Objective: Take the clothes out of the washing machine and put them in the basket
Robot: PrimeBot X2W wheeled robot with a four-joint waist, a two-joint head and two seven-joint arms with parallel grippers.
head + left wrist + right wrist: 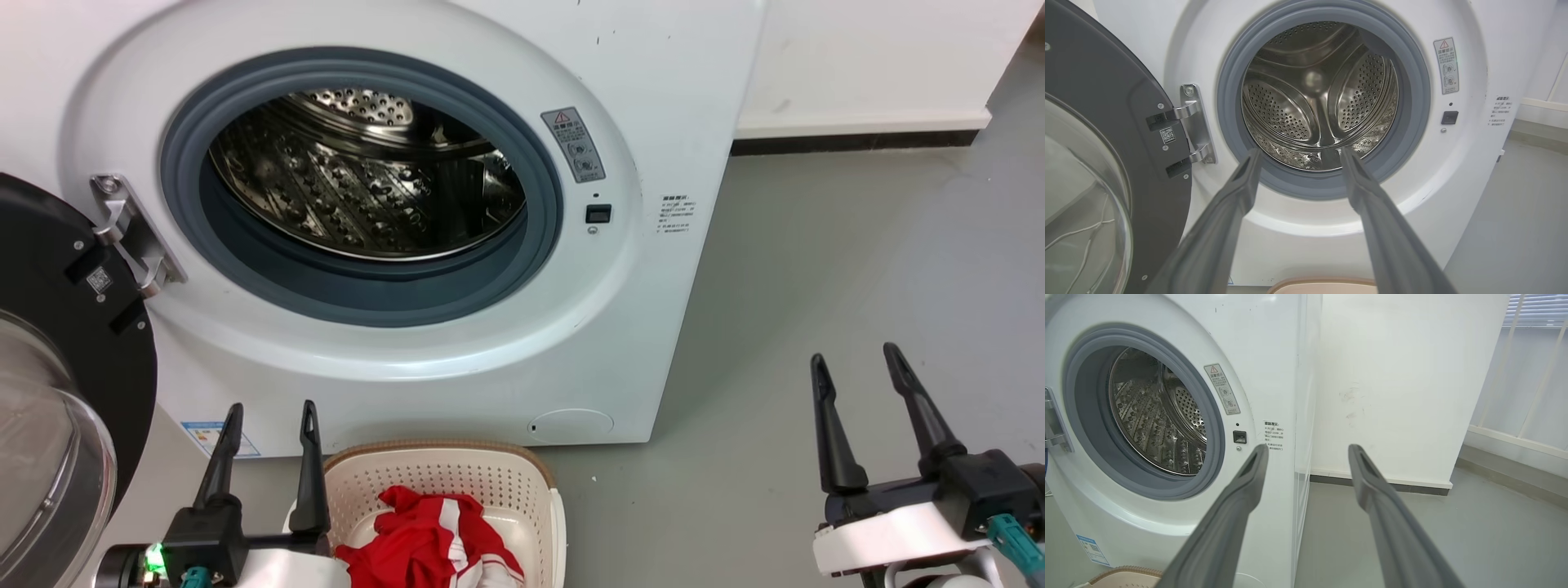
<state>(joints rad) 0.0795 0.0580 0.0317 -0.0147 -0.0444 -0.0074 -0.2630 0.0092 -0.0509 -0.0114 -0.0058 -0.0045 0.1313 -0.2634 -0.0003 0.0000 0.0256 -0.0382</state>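
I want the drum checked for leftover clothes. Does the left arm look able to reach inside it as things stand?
Probably yes. The door is swung wide open, the left gripper points straight at the drum opening with jaws apart, and nothing stands between them.

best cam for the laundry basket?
Head view: the oval cream plastic basket with brown woven-look rim shows its perforated wall and red-and-white fabric clothes inside. Left wrist view catches a rim sliver at bottom; right wrist view, a rim corner lower left.
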